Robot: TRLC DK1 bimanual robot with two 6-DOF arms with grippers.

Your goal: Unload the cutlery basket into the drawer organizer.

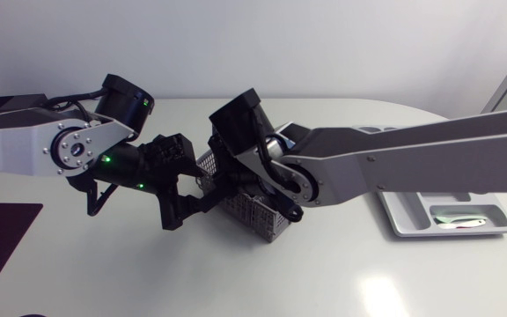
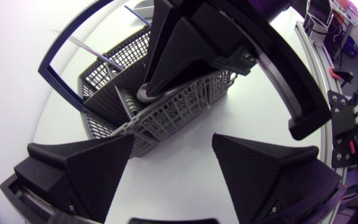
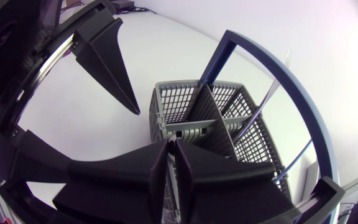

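Inside the basket (image 3: 179,102), the right claw (image 3: 171,144) is clenched on a grey utensil (image 2: 143,93); the left claw (image 2: 173,146) is held released just beside it.

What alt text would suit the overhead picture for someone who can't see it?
Two robot arms meet over a grey cutlery basket mid-table, the right arm with jaws inside it, the left arm alongside. A drawer organizer holding some cutlery lies at the right.
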